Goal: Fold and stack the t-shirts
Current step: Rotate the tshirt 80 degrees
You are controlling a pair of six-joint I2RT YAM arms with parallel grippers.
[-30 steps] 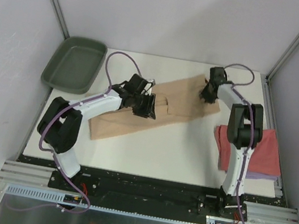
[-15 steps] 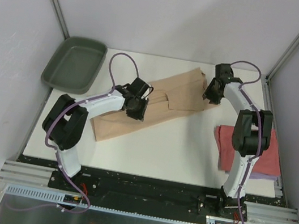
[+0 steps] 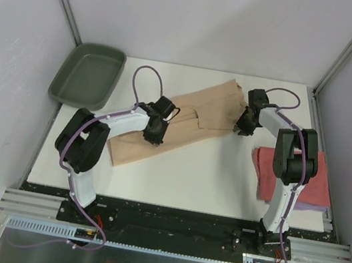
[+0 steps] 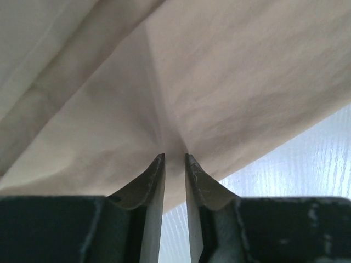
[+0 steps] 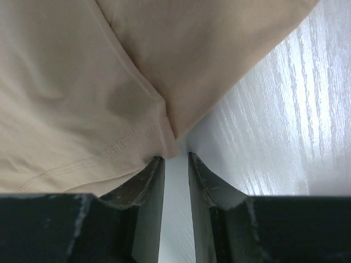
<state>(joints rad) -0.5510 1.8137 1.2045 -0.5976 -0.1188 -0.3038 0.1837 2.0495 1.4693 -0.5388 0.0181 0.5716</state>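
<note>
tan t-shirt [image 3: 210, 110]: plain beige
coral-red t-shirt [image 3: 322, 189]: plain coral red
tray [image 3: 87, 76]: dark green
table [image 3: 209, 177]: white, faint wood grain
arms [image 3: 120, 121]: white with black joints
cables [image 3: 138, 74]: purple

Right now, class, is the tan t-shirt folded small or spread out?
Partly folded: the tan t-shirt lies as a long strip with overlapping layers.

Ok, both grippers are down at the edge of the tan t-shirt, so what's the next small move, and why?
Probably ease the right gripper slightly forward onto the hem before closing. In its wrist view the tan t-shirt ends right at the fingertips, and bare table shows through the gap, so closing now could miss the cloth. The left gripper already seems to have cloth gathered between its tips.
</note>
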